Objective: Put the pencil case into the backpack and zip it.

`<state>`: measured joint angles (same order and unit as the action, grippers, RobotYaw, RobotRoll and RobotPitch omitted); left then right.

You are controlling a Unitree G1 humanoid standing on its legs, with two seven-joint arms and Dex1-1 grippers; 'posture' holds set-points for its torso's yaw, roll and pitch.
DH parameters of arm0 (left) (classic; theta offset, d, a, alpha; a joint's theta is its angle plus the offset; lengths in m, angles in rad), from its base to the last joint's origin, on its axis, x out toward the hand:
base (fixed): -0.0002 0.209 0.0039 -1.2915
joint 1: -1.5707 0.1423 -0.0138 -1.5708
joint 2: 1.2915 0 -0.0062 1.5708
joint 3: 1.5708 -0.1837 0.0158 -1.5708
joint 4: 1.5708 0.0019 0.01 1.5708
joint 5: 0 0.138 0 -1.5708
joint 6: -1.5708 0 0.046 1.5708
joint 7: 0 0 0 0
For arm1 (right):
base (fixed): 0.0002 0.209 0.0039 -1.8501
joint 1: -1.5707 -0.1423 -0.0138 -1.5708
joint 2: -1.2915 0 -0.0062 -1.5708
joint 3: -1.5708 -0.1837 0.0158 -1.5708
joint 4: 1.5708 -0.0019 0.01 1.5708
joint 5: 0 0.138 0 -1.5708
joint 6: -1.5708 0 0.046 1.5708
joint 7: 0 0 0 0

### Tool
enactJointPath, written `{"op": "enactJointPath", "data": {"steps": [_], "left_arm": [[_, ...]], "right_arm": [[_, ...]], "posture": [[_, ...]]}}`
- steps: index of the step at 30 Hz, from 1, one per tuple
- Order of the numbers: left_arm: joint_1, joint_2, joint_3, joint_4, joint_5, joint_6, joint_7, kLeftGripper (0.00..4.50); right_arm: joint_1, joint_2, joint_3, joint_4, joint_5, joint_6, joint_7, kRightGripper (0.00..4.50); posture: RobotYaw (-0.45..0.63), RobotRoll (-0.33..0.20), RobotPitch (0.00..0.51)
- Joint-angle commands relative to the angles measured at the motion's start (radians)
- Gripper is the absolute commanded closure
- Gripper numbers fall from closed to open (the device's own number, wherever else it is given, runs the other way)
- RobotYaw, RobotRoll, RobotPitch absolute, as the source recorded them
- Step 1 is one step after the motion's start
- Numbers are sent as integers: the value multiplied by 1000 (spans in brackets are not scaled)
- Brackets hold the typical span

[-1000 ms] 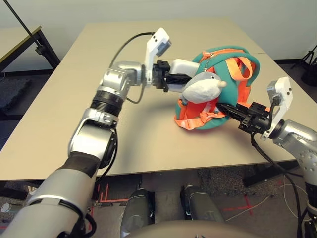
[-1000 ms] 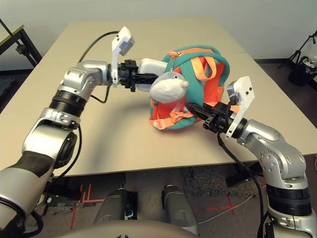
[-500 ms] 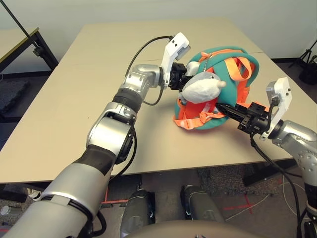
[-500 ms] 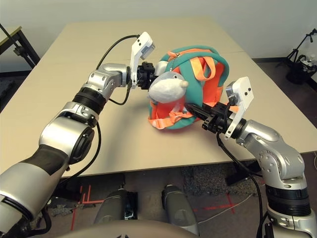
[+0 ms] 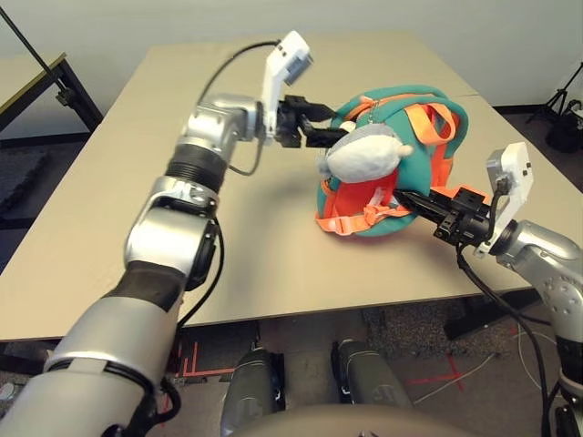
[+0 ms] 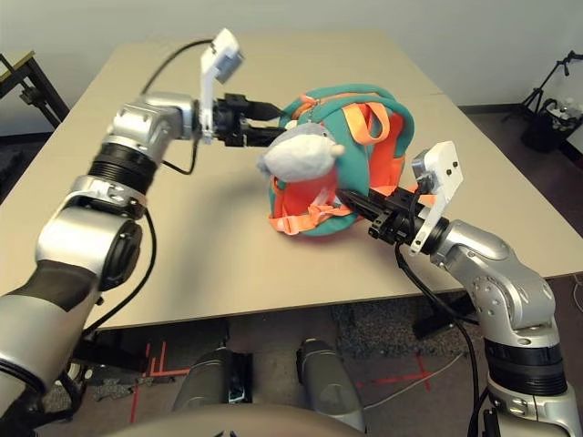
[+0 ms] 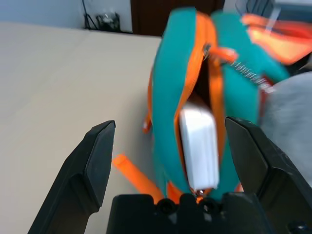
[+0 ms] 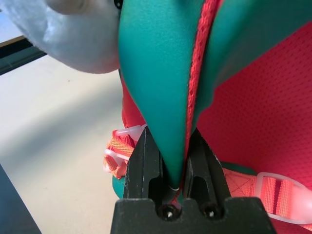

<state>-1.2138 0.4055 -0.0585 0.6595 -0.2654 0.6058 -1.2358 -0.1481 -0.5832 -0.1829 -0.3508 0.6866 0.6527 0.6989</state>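
The teal and orange backpack (image 5: 414, 116) lies on its side on the table, its grey-white plush dolphin (image 5: 363, 155) on the near side. In the left wrist view the zipper mouth gapes, and the white pencil case (image 7: 199, 146) sits inside with one end showing. The head views show only a small end of the case. My left gripper (image 5: 319, 127) (image 7: 170, 127) is open just outside that mouth, a finger on either side, holding nothing. At the lower right of the bag, my right gripper (image 5: 412, 198) (image 8: 173, 141) is shut on a fold of its teal fabric.
The tan table (image 5: 137, 209) stretches wide to the left of the backpack and behind it. Its front edge (image 5: 301, 314) runs just under my right arm. A black-framed side table (image 5: 41, 82) stands at the far left, and a tripod (image 5: 569, 100) at the far right.
The left gripper pushed the white case into the backpack, let go and drew back open. The backpack and plush tipped slightly left. The right gripper kept its hold.
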Motion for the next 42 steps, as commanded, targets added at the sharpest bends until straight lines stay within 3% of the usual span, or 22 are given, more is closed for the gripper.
{"op": "enactJointPath", "data": {"steps": [1, 14, 18, 27, 42], "left_arm": [[42, 37, 12, -124, -50, 99, -19, 0], [171, 121, 30, -333, -142, 255, 20, 0], [191, 119, 33, -359, -162, 287, 36, 971], [256, 45, -21, -355, -134, 259, 126, 4463], [244, -72, -90, -190, -65, 109, 185, 4500]], "right_arm": [[-13, -6, 27, 8, 2, 3, 28, 4258], [-29, 3, 45, 24, -10, -4, 37, 4260], [-35, 1, 46, 30, -12, -7, 40, 4260], [-38, 5, 48, 31, -17, -9, 44, 4260], [-21, 7, 37, 9, -13, -4, 32, 4261]], "posture": [[-224, 0, 28], [-212, 0, 22], [-212, 0, 19], [-214, 0, 23], [-236, 0, 30]]}}
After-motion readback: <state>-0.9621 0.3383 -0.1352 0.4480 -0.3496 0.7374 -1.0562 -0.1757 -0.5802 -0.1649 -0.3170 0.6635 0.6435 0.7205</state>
